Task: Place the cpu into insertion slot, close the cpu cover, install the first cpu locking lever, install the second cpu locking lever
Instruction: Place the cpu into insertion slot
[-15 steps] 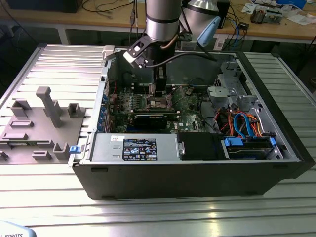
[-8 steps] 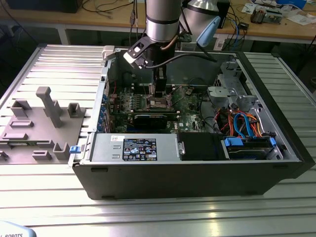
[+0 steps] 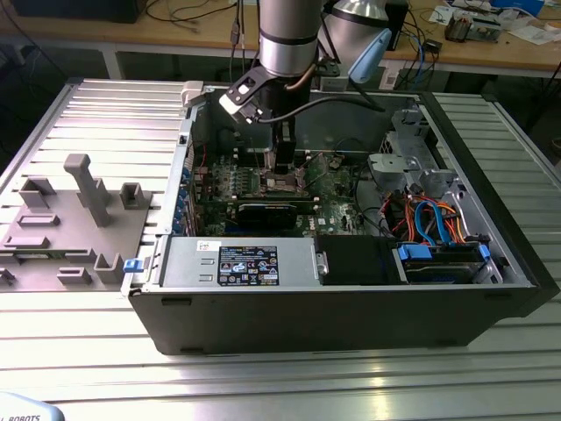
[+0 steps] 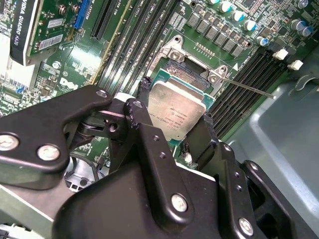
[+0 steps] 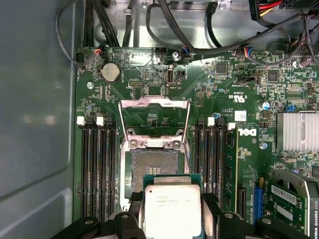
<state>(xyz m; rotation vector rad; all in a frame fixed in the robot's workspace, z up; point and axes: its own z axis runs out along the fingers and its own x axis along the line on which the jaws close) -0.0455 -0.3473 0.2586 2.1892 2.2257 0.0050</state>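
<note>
My claw [image 4: 175, 112] is closed on the cpu [image 4: 177, 105], gripping two opposite edges, just above centre in the exterior view. The chip hangs close to the insertion slot [image 5: 154, 164] and is not seated, and the cpu cover [image 5: 154, 102] stands swung open beyond the slot. Hazard, as I judge it: a tilted or offset descent would land a chip corner on the socket rim and could bend the contacts.

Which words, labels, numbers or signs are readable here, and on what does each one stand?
cpu: fine grey print on its face, too small to read.
motherboard: a white maker's logo; tiny white part markings, too small to read.
graphics card: white maker and model lettering along its black edge.
power supply sticker: blurred, unreadable.
</note>
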